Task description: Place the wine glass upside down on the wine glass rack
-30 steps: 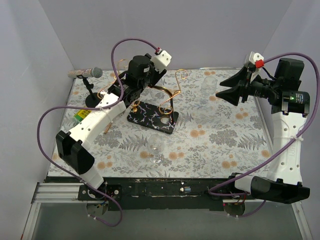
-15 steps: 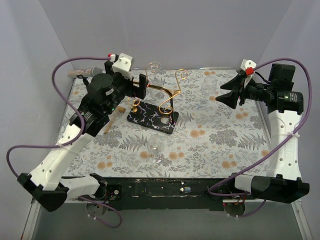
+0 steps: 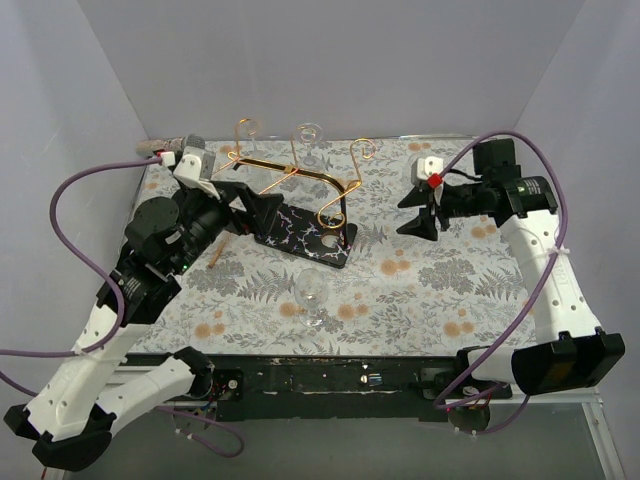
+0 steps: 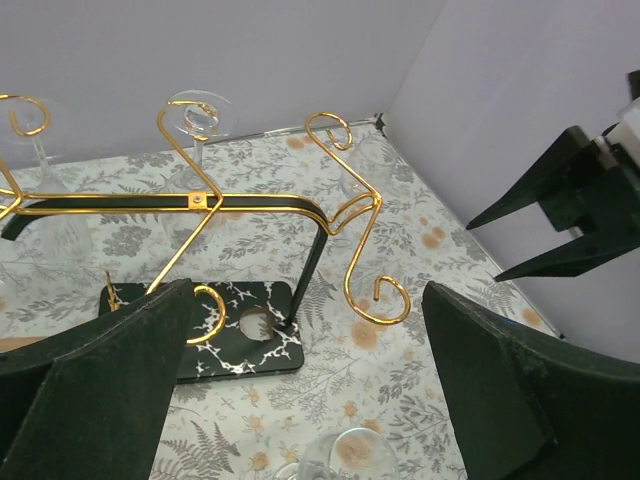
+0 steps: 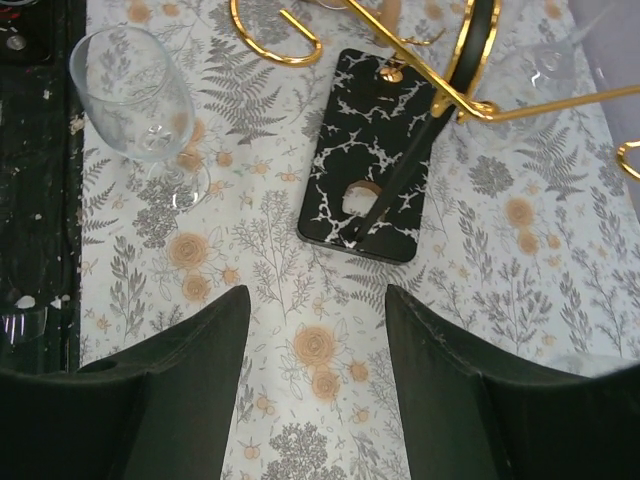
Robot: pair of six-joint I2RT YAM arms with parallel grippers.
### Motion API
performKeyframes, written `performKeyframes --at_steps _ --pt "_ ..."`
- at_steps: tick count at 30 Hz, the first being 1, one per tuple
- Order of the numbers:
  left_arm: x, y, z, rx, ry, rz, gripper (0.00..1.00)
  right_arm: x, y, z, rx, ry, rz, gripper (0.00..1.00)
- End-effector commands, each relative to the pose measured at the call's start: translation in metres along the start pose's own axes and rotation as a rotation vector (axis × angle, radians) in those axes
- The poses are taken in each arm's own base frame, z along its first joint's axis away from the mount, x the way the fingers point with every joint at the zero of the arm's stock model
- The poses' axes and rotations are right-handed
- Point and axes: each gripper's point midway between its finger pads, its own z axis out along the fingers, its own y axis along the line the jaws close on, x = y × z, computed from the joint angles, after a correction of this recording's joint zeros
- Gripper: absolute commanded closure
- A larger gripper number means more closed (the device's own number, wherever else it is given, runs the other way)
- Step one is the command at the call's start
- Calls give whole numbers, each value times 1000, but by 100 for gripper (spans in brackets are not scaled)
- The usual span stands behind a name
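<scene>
The wine glass rack (image 3: 300, 178), gold wire on a black white-veined base (image 3: 305, 238), stands left of the table's middle. A clear wine glass (image 3: 310, 137) hangs upside down on it at the back, its foot (image 4: 200, 110) resting on the wire and nothing gripping it. My left gripper (image 3: 250, 200) is open just left of the rack, apart from the glass; the left wrist view (image 4: 308, 300) shows nothing between its fingers. Right of the rack, my right gripper (image 3: 412, 212) hovers open and empty above the cloth (image 5: 317, 300).
Another wine glass (image 3: 312, 293) stands upright on the floral cloth in front of the rack (image 5: 135, 95). A second upside-down glass (image 4: 45, 200) shows faintly at the rack's left end. A microphone (image 3: 160, 147) lies at the back left. Walls close three sides.
My left gripper opened and drew back to the left from the rack, leaving the glass hanging there. The right arm swung in from the right wall toward the rack.
</scene>
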Motion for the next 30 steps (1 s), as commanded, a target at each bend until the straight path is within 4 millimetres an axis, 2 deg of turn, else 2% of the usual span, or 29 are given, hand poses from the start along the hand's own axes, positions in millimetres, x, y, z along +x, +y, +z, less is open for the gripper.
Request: performKeyframes --at_steps 1,4,8,11,16,22,27,30 --pt "15 -5 -13 29 35 -91 2 1 36 13 -142 -51 -145 35" --pt "23 -3 -14 23 39 -119 2 12 58 18 -219 -60 -264 33" --pt "29 -4 -12 32 46 -132 2 13 63 21 -249 -58 -268 32" --pt "34 -3 -7 29 59 -129 2 5 78 30 -310 -90 -296 32" --pt "35 -1 -4 18 72 -119 2 -1 121 61 -511 -75 -375 33" --pt "33 3 -10 -12 67 -140 2 -23 149 88 -659 -71 -449 35" --pt "34 6 -15 -28 61 -160 2 -23 161 110 -728 -7 -469 39" --pt "32 7 -18 -34 59 -158 2 -22 159 119 -746 27 -458 41"
